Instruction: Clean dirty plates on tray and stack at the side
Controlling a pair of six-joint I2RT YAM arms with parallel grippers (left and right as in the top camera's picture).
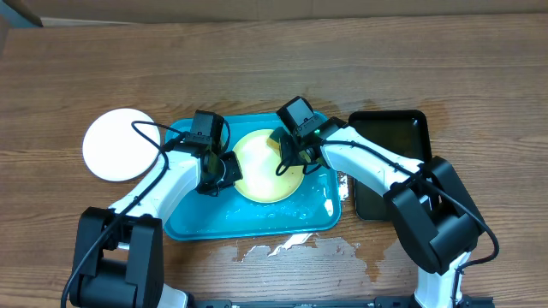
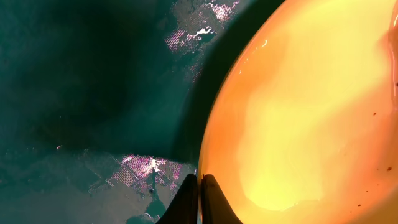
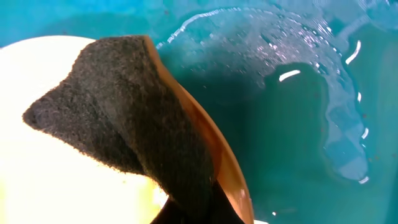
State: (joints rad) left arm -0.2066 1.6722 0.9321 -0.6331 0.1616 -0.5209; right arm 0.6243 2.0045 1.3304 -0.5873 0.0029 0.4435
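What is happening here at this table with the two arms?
The robot is washing a plate. The left gripper pinches the left rim of the pale yellow plate, which lies in the wet turquoise tray. The right gripper presses a dark sponge onto that plate. One white plate sits on the table to the left, outside the tray.

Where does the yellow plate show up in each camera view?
Overhead: yellow plate centre, on the turquoise tray.
Left wrist: fills the right half; tray left.
Right wrist: lower left, under the sponge; tray right.
Shared landmark: the tray.
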